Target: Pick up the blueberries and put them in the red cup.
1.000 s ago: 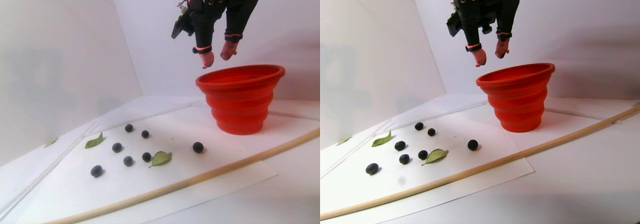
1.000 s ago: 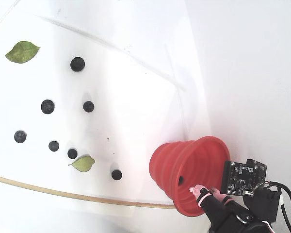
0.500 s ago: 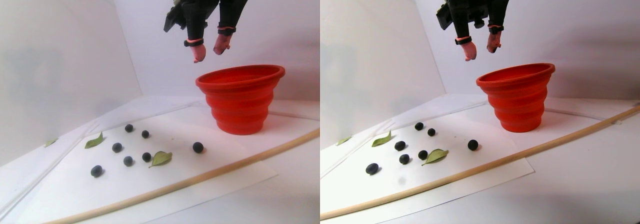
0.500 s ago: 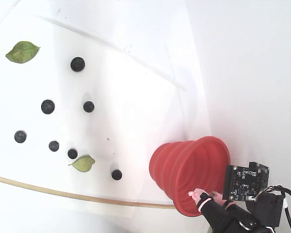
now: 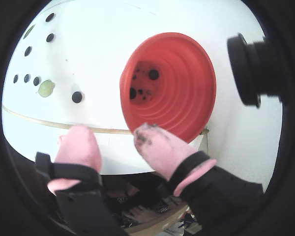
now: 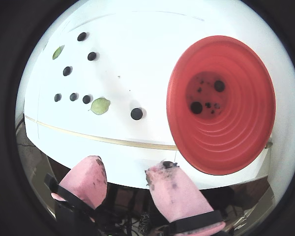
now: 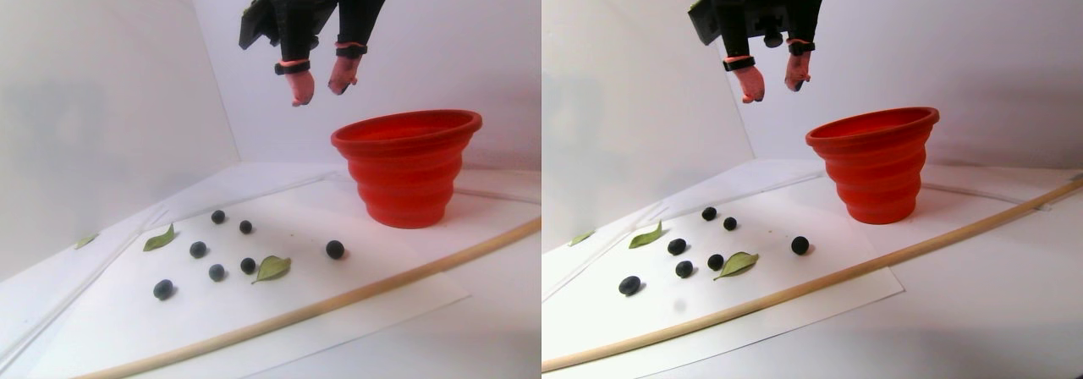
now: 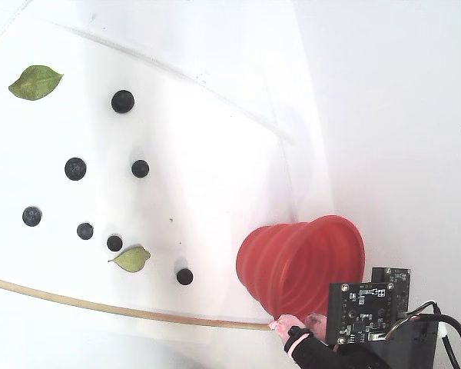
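The red cup [image 7: 406, 172] [image 8: 292, 261] stands upright at the white sheet's right end. Both wrist views look down into the red cup [image 6: 236, 142] [image 5: 187, 98]; two blueberries [image 6: 196, 107] [image 5: 154, 74] and dark smears lie on its bottom. Several more blueberries [image 7: 335, 249] [image 8: 184, 276] [image 6: 136, 114] lie scattered on the sheet left of the cup. My gripper [image 7: 320, 79] [image 8: 298, 323] [image 5: 112, 133] [image 6: 128, 166] hangs high, up and left of the cup's rim in the stereo pair view. It is open, with nothing between its stained pink fingertips [image 6: 169, 182].
Two green leaves [image 7: 272, 267] [image 8: 35, 81] lie among the berries. A long wooden stick [image 7: 338, 299] [image 8: 100, 307] runs along the sheet's near edge. White walls close in behind and to the left in the stereo pair view.
My gripper has risen and shifted left, from just above the cup's rim to well clear of it. It stays open. One berry has dropped down into the cup; the other berries on the sheet and the cup have not moved.
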`<state>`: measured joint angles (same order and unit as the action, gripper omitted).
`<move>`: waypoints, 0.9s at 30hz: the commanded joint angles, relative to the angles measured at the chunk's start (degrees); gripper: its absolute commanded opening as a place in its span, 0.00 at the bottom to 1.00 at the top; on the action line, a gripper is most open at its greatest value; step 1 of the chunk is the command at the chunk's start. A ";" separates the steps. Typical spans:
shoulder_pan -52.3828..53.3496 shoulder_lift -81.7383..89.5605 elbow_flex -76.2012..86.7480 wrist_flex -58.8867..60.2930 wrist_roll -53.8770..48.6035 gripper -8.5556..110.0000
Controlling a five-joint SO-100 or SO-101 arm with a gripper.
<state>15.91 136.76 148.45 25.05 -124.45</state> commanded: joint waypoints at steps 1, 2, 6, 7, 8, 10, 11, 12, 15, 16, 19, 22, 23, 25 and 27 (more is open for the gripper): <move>-1.49 4.13 0.09 0.09 -0.79 0.21; -1.76 3.96 0.35 0.09 -0.79 0.21; -2.55 2.29 0.97 -1.41 -1.41 0.21; -2.72 1.14 1.05 -2.46 -1.49 0.21; -2.72 -0.44 1.05 -3.78 -1.67 0.21; -2.81 -3.69 0.44 -6.06 -1.93 0.21; -2.81 -5.10 0.09 -6.86 -1.93 0.21; -2.81 -6.33 -0.18 -7.56 -1.93 0.21; -3.08 -8.70 -0.62 -8.88 -2.02 0.21; -3.25 -9.32 -0.62 -9.32 -2.11 0.20; -3.96 -11.60 -0.53 -11.43 -2.64 0.20; -4.48 -14.59 -0.70 -14.33 -3.25 0.20; -4.57 -15.64 -0.88 -15.29 -3.52 0.20; -4.66 -17.84 -1.14 -17.31 -4.22 0.20; -4.83 -19.86 -1.32 -19.25 -4.92 0.20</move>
<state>12.57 118.39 150.03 8.96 -128.41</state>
